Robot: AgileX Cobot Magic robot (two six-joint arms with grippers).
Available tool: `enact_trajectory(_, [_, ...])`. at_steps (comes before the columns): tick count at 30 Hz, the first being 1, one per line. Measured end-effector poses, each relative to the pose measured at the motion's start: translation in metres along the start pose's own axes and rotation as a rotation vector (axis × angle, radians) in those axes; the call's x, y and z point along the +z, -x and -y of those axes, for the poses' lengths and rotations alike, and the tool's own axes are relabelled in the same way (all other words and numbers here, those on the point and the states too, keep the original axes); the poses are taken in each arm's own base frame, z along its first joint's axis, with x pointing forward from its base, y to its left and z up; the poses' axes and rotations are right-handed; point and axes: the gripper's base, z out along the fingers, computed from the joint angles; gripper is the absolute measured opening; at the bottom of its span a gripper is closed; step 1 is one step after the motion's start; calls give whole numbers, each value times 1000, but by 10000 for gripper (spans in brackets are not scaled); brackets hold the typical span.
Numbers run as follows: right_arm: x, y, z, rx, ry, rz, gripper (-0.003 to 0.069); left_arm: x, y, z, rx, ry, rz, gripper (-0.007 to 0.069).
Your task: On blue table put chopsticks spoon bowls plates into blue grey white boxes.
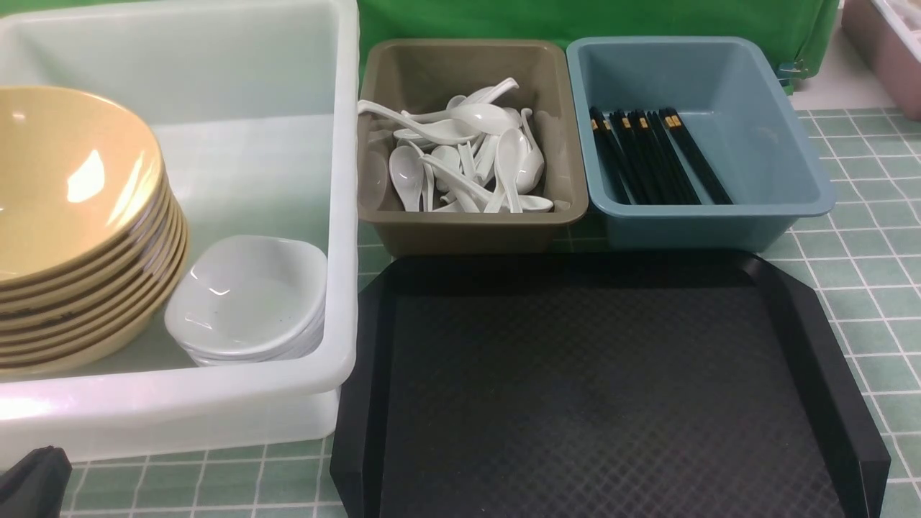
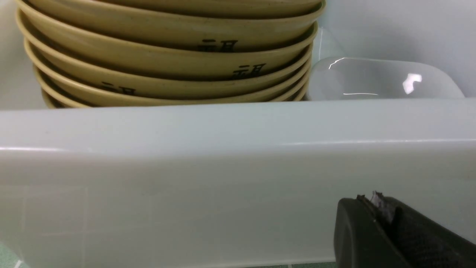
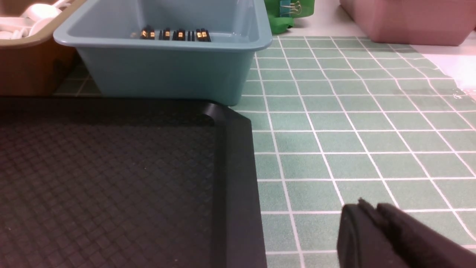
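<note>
Several yellow bowls (image 1: 72, 187) are stacked in the white box (image 1: 338, 216), with stacked white plates (image 1: 248, 302) beside them. White spoons (image 1: 468, 158) lie piled in the grey box (image 1: 468, 223). Black chopsticks (image 1: 647, 155) lie in the blue box (image 1: 719, 216). My left gripper (image 2: 372, 201) is shut and holds nothing; it sits low outside the white box's near wall (image 2: 186, 167), and the bowls (image 2: 167, 59) and a plate (image 2: 379, 80) show over the rim. My right gripper (image 3: 368, 208) is shut and holds nothing, low over the blue table (image 3: 353, 130), right of the tray.
A black textured tray (image 1: 597, 388) lies in front of the grey and blue boxes, with nothing on it. A pink tub (image 1: 885, 50) stands at the far right. A green cloth (image 1: 575, 21) hangs behind the boxes. The left gripper's tip (image 1: 32, 478) shows at the bottom left corner.
</note>
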Motion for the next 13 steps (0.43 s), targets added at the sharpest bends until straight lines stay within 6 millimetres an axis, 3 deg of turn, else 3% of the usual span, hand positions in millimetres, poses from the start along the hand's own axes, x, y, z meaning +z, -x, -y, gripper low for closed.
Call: enact_trajectory(13, [0, 0, 0, 0, 0, 1, 101, 0, 0, 0, 0, 0, 0, -11])
